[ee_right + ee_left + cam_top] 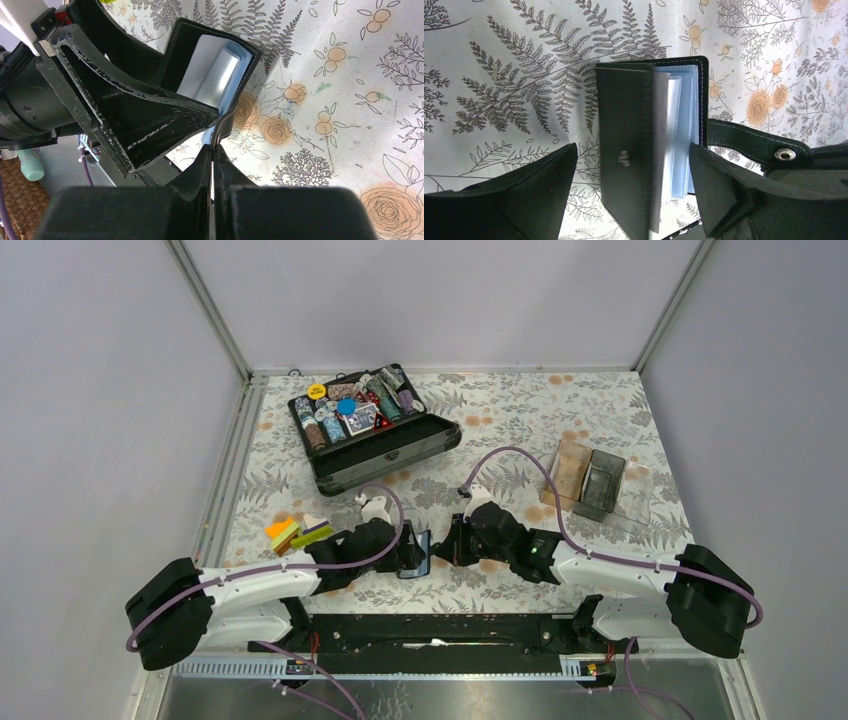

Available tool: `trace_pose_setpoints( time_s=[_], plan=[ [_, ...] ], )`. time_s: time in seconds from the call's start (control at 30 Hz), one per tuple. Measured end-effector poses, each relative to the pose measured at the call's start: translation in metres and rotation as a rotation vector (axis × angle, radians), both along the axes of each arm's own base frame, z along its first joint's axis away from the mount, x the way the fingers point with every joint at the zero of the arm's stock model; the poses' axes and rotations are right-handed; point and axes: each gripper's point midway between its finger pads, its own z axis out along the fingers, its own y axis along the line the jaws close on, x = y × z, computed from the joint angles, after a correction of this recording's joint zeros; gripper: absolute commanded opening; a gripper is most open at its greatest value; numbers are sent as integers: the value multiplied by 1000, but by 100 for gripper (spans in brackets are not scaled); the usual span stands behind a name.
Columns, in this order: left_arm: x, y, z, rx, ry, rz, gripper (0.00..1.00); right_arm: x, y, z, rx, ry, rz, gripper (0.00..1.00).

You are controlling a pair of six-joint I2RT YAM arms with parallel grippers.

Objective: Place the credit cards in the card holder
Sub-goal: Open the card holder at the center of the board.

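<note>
Left arm, right arm: white shells, black wrists, bulky black housings at 8 and 4 o'clock. Purple cable looped along each. Green light, right wrist. Left fingers: black wedges, white-scuffed edges.

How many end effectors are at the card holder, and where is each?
2. The left end effector straddles the card holder, fingers apart on either side; the right end effector pinches its strap from the right. None seems hidden.

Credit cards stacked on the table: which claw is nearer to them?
Left. The left claw is to the right of the credit cards; the right claw is farther right, beyond the card holder.
</note>
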Motion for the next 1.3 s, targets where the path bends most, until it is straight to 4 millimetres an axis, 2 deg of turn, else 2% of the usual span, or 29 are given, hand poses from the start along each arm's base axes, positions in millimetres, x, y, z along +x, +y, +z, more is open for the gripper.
trace_pose_setpoints(
  time_s=[0.33,0.53,0.9,1.3],
  plan=[
    [3,2,0,42,-14,12,74,0,-2,0,-7,0,-5,0],
    [7,7,0,68,-24,33,72,2,-10,-1,-33,-6,-31,0],
    [13,30,-4,182,-49,89,69,5,-11,1,-31,-19,-45,0],
    [21,55,-3,287,-104,151,73,4,-12,1,-33,-18,-45,0]
  ],
)
